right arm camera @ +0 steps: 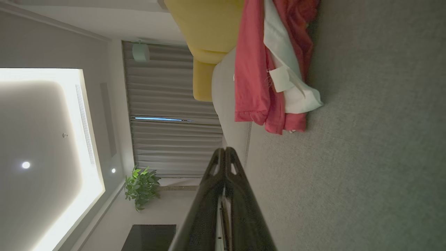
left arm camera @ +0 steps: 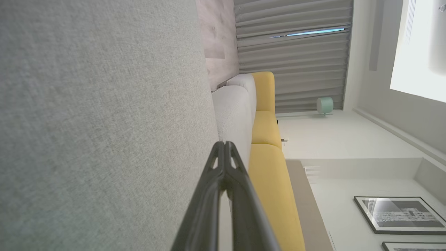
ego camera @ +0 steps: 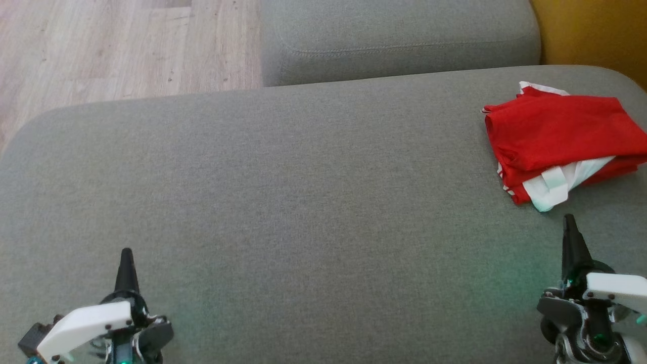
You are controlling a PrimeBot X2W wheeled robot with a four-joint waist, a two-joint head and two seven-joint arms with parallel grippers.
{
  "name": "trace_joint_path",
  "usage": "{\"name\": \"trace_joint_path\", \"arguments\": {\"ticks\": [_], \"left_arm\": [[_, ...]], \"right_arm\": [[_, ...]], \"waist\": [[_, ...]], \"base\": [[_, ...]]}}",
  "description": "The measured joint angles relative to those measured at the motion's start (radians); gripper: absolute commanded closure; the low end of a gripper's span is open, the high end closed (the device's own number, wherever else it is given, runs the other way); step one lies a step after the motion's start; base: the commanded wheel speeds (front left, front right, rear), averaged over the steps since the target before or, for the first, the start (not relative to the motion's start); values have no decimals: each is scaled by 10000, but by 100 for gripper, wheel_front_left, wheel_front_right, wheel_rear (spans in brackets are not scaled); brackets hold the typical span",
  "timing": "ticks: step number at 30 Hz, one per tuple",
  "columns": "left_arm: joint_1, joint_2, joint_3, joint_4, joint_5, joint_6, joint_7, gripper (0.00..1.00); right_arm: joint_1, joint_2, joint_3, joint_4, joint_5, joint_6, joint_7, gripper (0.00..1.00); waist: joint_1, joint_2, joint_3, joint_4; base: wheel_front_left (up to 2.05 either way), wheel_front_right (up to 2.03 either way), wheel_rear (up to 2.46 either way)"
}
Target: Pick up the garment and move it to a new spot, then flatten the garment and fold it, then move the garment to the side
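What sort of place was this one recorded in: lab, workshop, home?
Most likely a living room, or a showroom set up like one. The work surface is a grey upholstered sofa seat, a yellow sofa stands beyond it, and there are pleated curtains, a potted plant and a framed picture.

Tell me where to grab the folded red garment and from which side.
Probably the near edge, by the white flap of the garment: the stacked layers end there, facing the robot. Come in low from the robot's side with the right end effector, which sits shut just before it.
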Motion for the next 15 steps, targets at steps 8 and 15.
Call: {"name": "trace_joint_path", "arguments": {"ticks": [8, 15], "left_arm": [[-1, 0, 69, -2, -786, -82, 253, 100], [-1, 0, 84, -2, -876, -84, 255, 100]], "right_arm": [[-1, 0, -63, -59, 918, 0, 251, 100], [-1, 0, -71, -86, 1034, 0, 265, 100]], "waist": [[0, 0, -30, -8], [0, 0, -32, -9]], "base": [[0, 0, 0], [0, 0, 0]]}}
